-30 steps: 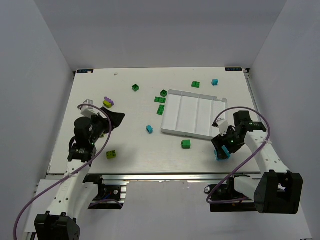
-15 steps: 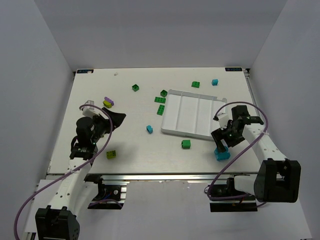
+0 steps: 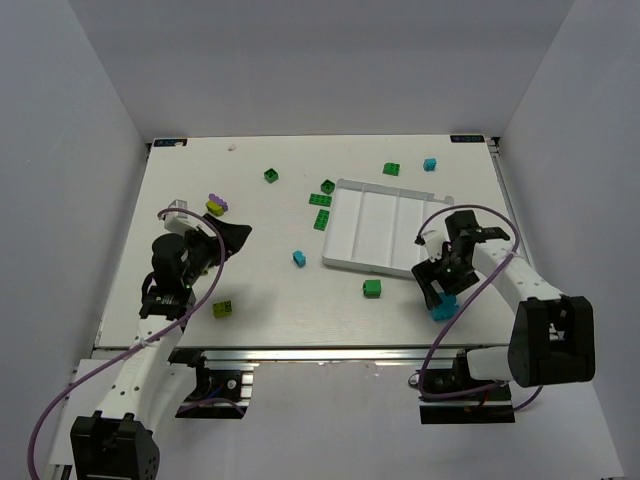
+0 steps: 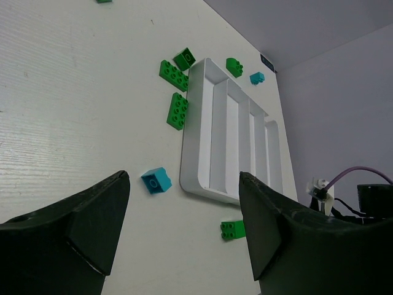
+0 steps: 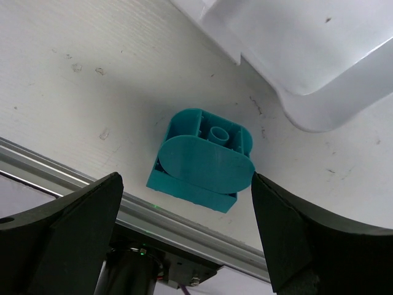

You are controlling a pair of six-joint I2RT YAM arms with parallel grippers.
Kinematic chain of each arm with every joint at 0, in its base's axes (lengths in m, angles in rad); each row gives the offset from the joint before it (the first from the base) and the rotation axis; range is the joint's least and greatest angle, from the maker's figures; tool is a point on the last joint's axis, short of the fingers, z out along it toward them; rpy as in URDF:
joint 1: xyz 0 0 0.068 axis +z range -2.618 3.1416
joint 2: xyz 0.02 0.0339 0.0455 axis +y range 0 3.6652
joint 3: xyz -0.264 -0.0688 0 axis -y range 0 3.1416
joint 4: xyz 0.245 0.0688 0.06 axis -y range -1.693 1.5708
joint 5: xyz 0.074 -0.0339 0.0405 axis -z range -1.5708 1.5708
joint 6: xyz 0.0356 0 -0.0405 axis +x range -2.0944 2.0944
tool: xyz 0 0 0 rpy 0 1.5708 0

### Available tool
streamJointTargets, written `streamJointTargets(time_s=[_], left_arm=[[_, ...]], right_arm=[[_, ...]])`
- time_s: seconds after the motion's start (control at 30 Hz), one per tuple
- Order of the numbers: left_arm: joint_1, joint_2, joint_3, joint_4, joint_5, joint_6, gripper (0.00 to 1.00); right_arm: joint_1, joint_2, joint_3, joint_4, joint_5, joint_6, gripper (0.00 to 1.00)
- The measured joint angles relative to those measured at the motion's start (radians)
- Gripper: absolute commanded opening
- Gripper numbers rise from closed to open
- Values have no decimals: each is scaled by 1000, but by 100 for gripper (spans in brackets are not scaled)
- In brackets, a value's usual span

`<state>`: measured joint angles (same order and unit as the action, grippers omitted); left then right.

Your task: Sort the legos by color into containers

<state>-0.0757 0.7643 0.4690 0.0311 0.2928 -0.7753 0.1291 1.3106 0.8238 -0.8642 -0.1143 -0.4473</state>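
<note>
A teal lego (image 5: pixel 202 160) lies on the table by the front edge, beside the white tray's near right corner (image 5: pixel 307 92). My right gripper (image 5: pixel 186 206) is open right above it, one finger on each side, holding nothing. In the top view the right gripper (image 3: pixel 438 292) hovers over this teal lego (image 3: pixel 441 309). My left gripper (image 3: pixel 232 238) is open and empty over the left of the table. It looks toward the tray (image 4: pixel 195 123), a cyan lego (image 4: pixel 156 180) and a green lego (image 4: pixel 233 229). The tray (image 3: pixel 340 262) holds no legos.
Green legos (image 3: pixel 321 199) lie by the tray's left side, others (image 3: pixel 391 169) (image 3: pixel 271 175) and a cyan one (image 3: pixel 430 165) at the back. A lime lego (image 3: pixel 224 309) is at front left, a purple-and-lime pair (image 3: pixel 216 205) at far left. The metal front rail (image 5: pixel 184 221) is close to the teal lego.
My right gripper has come down a little over the teal lego and shifted slightly; the lego stays on the table. The left arm has shifted slightly.
</note>
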Motion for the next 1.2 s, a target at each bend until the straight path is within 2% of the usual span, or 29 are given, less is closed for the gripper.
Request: streamJointTargets(time_s=[1.2], left_arm=[[0,-16,-5,-2,-1,3,81]], right_arm=[[92,167,22,29,179,220,88]])
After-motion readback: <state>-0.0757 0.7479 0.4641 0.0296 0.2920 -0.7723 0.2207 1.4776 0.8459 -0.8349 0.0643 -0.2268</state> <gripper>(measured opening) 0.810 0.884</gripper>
